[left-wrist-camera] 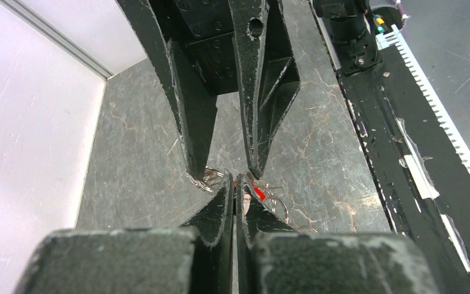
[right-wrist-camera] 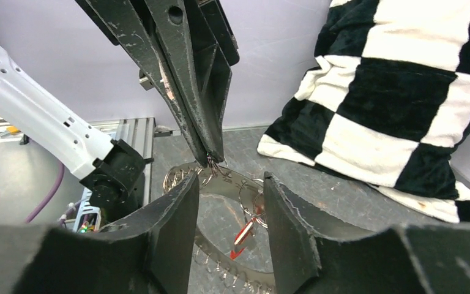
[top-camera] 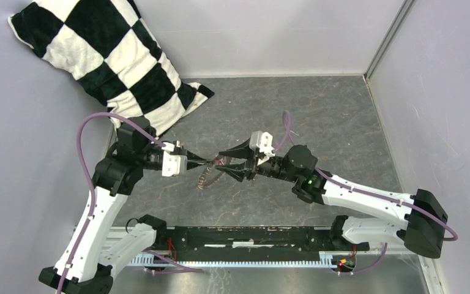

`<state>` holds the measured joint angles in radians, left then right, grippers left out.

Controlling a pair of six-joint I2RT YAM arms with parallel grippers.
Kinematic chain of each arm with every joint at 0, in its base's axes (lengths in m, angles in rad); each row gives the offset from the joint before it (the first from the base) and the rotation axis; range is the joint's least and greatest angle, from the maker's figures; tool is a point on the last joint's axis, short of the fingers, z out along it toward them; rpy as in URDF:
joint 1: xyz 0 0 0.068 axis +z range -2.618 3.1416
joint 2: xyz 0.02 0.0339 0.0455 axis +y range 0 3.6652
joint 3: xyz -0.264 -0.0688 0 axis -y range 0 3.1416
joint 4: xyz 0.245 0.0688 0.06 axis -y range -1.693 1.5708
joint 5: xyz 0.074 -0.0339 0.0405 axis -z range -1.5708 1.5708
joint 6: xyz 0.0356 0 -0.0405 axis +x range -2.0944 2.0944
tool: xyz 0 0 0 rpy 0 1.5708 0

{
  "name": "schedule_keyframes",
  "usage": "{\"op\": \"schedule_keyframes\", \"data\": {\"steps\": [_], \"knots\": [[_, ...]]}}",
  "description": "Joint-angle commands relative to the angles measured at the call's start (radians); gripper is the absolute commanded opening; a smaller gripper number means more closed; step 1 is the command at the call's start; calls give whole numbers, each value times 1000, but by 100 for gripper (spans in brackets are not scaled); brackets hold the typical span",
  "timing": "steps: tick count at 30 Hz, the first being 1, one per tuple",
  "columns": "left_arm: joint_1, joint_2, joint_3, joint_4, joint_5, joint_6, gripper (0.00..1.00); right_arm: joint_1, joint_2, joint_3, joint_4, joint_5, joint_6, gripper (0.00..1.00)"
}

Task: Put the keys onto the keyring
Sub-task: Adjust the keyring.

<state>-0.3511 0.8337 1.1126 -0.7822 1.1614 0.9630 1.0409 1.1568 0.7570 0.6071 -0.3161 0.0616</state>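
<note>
**Keyring held up, key not yet threaded: you look to be early in the job.**
Your left gripper (right-wrist-camera: pixel 211 158) is clenched on the keyring (right-wrist-camera: pixel 220 264). It pinches a ring at its fingertips, so the chain and the red tag (right-wrist-camera: pixel 243 233) hang just below them. Your right gripper (right-wrist-camera: pixel 231 184) faces it tip to tip, jaws apart and grasping nothing, with the tag showing in the gap between them. The key cannot be made out in any view, so finding and threading it seems left to do.
</note>
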Motion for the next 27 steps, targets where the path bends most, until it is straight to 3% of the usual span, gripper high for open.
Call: {"op": "schedule_keyframes", "data": {"steps": [1, 10, 15, 27], "knots": [[-5, -10, 35, 44, 75, 13, 2, 5, -45, 32, 6, -27, -28, 47], [-4, -3, 55, 56, 98, -10, 2, 21, -44, 28, 28, -29, -29, 29], [-5, -20, 37, 151, 98, -104, 2, 37, -40, 31, 32, -22, -35, 28], [-5, -20, 36, 158, 107, -122, 2, 50, -8, 50, 54, 14, -28, 28]]}}
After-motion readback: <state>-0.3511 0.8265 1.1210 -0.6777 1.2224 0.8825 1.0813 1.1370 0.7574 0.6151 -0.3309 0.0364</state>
